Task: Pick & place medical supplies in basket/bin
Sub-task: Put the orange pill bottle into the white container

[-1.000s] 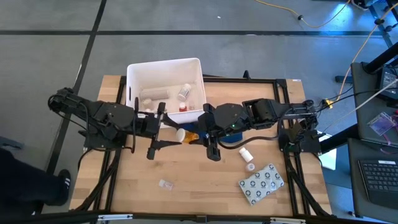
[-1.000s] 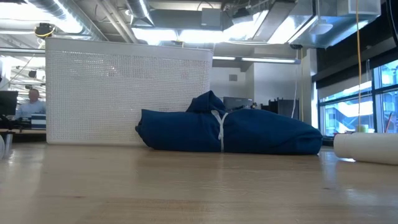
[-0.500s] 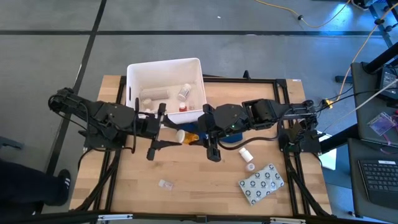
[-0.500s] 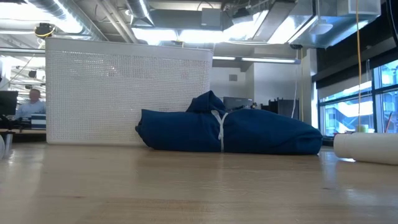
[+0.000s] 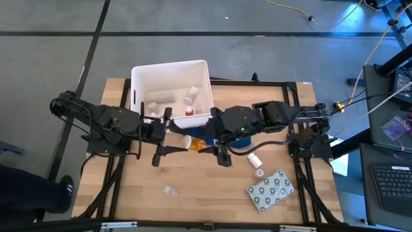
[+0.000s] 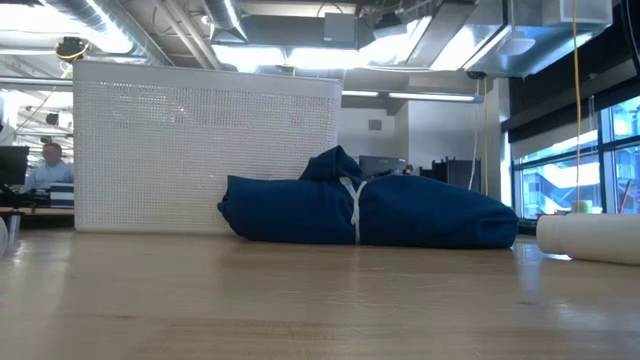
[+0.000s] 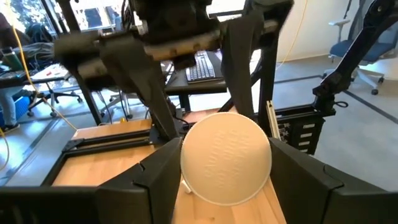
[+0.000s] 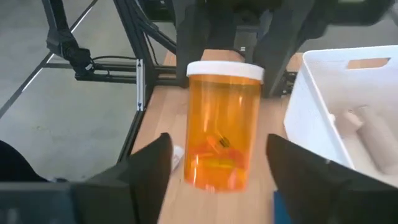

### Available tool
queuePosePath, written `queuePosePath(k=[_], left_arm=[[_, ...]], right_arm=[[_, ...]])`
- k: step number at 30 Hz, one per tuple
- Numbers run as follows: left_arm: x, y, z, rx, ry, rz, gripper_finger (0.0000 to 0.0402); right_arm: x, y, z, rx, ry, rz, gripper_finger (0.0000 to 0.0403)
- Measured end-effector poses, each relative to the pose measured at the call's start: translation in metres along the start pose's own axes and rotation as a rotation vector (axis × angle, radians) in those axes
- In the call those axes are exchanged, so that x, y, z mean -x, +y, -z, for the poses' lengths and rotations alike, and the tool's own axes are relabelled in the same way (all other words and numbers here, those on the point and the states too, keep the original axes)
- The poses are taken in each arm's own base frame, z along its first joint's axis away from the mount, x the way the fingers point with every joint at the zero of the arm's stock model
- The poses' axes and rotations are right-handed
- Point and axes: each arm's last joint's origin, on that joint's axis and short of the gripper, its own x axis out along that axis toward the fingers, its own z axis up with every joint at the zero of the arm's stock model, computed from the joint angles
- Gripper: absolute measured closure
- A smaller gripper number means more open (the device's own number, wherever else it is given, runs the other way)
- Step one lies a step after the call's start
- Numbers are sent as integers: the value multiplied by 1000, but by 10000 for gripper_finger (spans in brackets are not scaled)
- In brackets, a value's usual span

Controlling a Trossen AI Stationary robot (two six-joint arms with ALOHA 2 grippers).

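Lying between both end effectors: orange pill bottle (image 8: 219, 124).

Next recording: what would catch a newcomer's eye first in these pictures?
The orange pill bottle, white-capped, sits between the left gripper and the right gripper, which meet at mid-table just in front of the white tub. In the low view, a dark blue cloth lies bunched beside the tub.

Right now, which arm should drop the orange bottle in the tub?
Left, probably. The left end effector seems to pinch the bottle by its cap, beside the tub; the right end effector is open.
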Motion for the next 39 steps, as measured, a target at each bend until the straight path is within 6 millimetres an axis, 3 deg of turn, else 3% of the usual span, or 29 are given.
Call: queuePosePath(k=[6,12,20,26,32,39], left_arm=[[0,2,0,7,5,-20,190],[-1,26,4,89,79,-159,192],[5,85,14,178,226,-396,192],[12,133,41,262,437,-564,192],[8,179,65,375,545,-604,192],[0,215,107,492,694,-635,193]], right_arm=[[32,-3,-8,4,-24,85,89],[64,-5,-6,-58,-13,92,77],[68,-7,9,-125,135,122,76],[69,-7,11,-162,157,131,76],[69,-7,13,-141,179,135,76],[71,-9,21,-133,258,152,76]])
